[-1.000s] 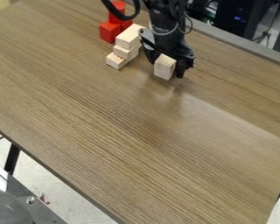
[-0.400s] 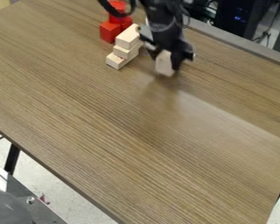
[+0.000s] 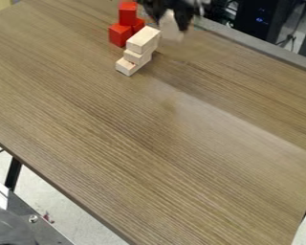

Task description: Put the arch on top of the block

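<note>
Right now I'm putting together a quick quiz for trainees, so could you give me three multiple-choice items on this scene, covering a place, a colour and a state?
1. Where are the red blocks?
A) On the floor
B) Beside the wooden stack
C) On top of the wooden stack

2. What colour is the tabletop?
A) Brown
B) White
C) Green

3. What is the gripper doing?
A) Pressing on the red blocks
B) Gripping nothing
C) Holding a pale piece

1: B, they stand next to it.
2: A, its grain is brown.
3: C, the piece sits between its fingers.
</note>
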`<state>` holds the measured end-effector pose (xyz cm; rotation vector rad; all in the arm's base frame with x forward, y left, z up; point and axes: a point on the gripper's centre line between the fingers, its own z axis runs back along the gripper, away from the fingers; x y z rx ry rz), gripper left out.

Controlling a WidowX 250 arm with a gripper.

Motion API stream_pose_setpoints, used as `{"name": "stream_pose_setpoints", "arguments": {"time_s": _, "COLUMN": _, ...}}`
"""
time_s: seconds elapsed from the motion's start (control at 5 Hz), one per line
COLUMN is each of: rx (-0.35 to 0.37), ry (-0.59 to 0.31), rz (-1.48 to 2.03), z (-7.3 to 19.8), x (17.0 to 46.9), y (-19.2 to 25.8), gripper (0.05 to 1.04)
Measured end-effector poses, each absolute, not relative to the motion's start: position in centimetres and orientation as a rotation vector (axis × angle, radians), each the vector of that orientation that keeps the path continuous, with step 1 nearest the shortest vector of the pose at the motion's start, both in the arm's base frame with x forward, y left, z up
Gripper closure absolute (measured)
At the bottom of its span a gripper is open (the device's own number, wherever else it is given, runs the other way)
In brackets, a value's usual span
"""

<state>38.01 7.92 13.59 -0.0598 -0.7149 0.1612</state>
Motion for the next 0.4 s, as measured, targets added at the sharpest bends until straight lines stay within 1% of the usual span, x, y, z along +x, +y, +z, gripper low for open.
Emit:
{"name": "stream_pose_setpoints", "arguments": {"time_s": 0.2, "rx": -0.086, "ry": -0.757, "rz": 0.178, "z": 15.1, "x": 37.8, "y": 9.4, "gripper": 0.502}}
{"name": "stream_pose_setpoints", "arguments": {"time_s": 0.4, "rx": -0.078, "ry": -0.738, "rz": 0.127, "z": 15.5, "x": 38.0, "y": 10.5, "gripper": 0.502}}
